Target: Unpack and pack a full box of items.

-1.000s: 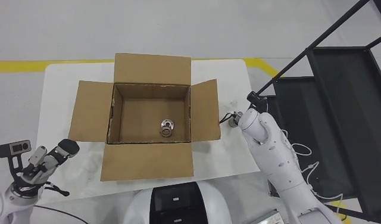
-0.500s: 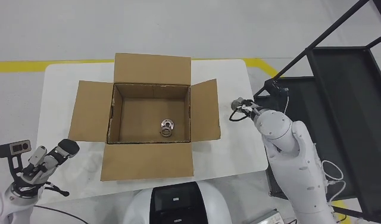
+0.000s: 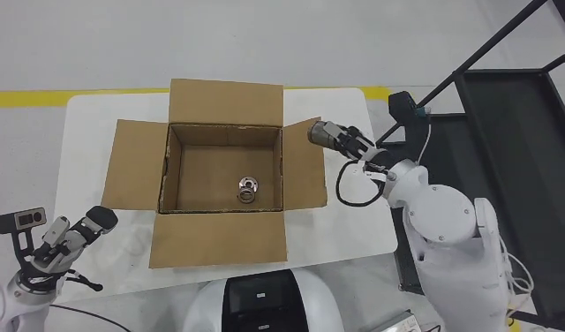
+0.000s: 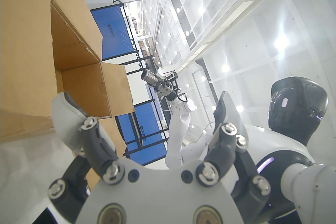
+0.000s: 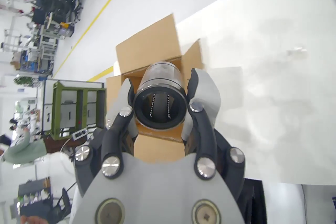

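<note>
My right jaws are closed around a tube [image 5: 160, 93]. It hangs in the air, lying sideways, over the outer edge of the right flap of the box [image 3: 225, 135]. It is not over the hole yet.

The tube looks like shiny metal with a dark rim and rows of tiny balls inside. I think it is heavy for how small it is, and hard, so squeezing will not hurt it. It is also smooth and round, so it could slip or roll.

The jaws hold it near one end, and most of it sticks out in front. A hold round the middle would be safer, I think.

A small ring [image 3: 246, 189] lies on the box floor.

My left jaws are open and hold nothing, high up by the near left corner of the worktop [image 3: 84, 155].
</note>
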Available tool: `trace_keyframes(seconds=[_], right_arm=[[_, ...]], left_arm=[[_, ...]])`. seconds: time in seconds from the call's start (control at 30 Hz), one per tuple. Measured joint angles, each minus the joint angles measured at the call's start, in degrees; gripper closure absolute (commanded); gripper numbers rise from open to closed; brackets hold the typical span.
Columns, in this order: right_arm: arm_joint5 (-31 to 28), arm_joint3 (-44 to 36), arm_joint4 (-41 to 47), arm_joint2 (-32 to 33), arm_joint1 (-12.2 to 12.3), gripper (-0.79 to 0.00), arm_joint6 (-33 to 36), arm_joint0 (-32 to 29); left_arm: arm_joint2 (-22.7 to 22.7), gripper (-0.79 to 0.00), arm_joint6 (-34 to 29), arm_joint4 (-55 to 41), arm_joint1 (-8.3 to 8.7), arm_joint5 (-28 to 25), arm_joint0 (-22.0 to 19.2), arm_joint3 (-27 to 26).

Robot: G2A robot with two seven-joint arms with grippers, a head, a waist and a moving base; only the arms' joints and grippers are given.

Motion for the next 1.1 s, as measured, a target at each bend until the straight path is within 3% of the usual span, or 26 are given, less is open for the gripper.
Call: trace_keyframes(seconds=[0.53,1.1], right_arm=[[-6.2,18.3,10.7,-19.9,-2.2,0.0,-4.1,10.0],[-6.3,18.5,10.7,-19.9,-2.2,0.0,-4.3,9.9]], left_arm=[[0.0,-0.785,0.0,0.0,0.0,0.0,0.0,0.0],[0.0,-0.785,0.0,0.0,0.0,0.0,0.0,0.0]])
